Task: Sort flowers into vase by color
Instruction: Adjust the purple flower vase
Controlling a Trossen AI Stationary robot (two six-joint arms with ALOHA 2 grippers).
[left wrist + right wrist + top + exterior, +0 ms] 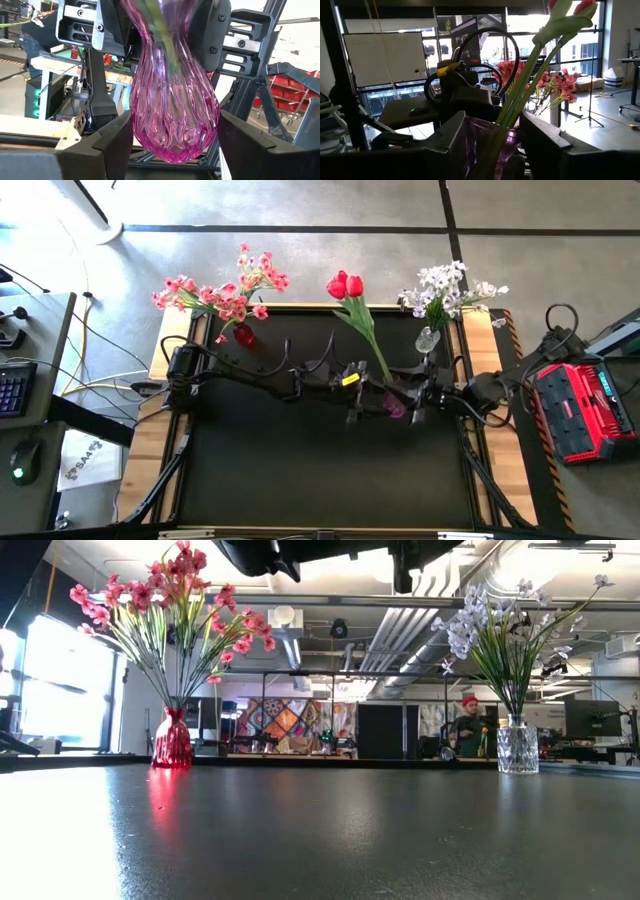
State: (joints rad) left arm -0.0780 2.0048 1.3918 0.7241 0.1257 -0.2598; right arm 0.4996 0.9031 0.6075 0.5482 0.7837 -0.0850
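A purple glass vase (pixel 395 407) with red tulips (pixel 346 284) hangs in the air over the middle of the black table, between my two grippers. My left gripper (pixel 383 402) reaches in from the table's left. My right gripper (pixel 414 398) comes from the right. At the far left, a red vase (pixel 172 740) of pink flowers (pixel 225 295) stands on its base. At the far right stands a clear vase (pixel 517 745) of white flowers (pixel 445 290). The tulip stems (pixel 520 100) lean toward the far edge. My left gripper has the purple vase's round belly (pixel 145 125) between its two fingers, one on each side, coming in level from the table's left. The vase is lifted clear of the table, roughly upright, its rounded bottom below the fingers. My right gripper pinches the vase's narrow neck (pixel 135 45) between its two fingers (pixel 212 35), level from the table's right. The tulip stems rise out of the mouth just above the fingers.
A red tool case (pixel 580 410) sits past the table's right edge; a keyboard (pixel 12 388) and a mouse lie on a desk to the left. The near half of the black mat (pixel 320 480) is bare. A person (pixel 468 725) stands far back in the room.
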